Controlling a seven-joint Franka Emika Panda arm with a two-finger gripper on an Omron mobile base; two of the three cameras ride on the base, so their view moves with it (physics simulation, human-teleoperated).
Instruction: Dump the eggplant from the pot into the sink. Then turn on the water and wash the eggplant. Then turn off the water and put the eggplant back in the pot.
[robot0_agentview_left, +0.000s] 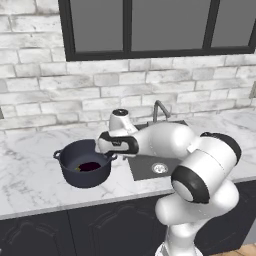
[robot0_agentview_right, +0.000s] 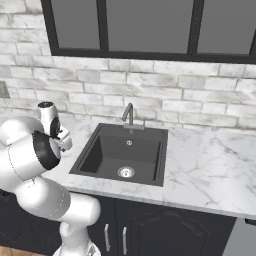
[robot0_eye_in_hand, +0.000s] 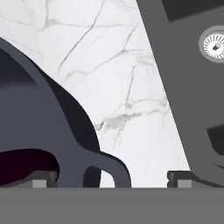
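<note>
The gripper (robot0_eye_in_hand: 109, 178) hangs over the right loop handle of the pot (robot0_agentview_left: 84, 169), jaws apart astride it; the sink (robot0_agentview_left: 145, 167) lies just right.

bare marble counter (robot0_eye_in_hand: 131, 87) between pot (robot0_agentview_left: 85, 172) and sink (robot0_agentview_right: 122, 155); pot's loop handle (robot0_eye_in_hand: 107, 168) sits between the fingertips.

pot (robot0_agentview_left: 85, 170): upright, on counter left of sink (robot0_agentview_right: 122, 155) | eggplant (robot0_agentview_left: 90, 166): inside pot
</note>
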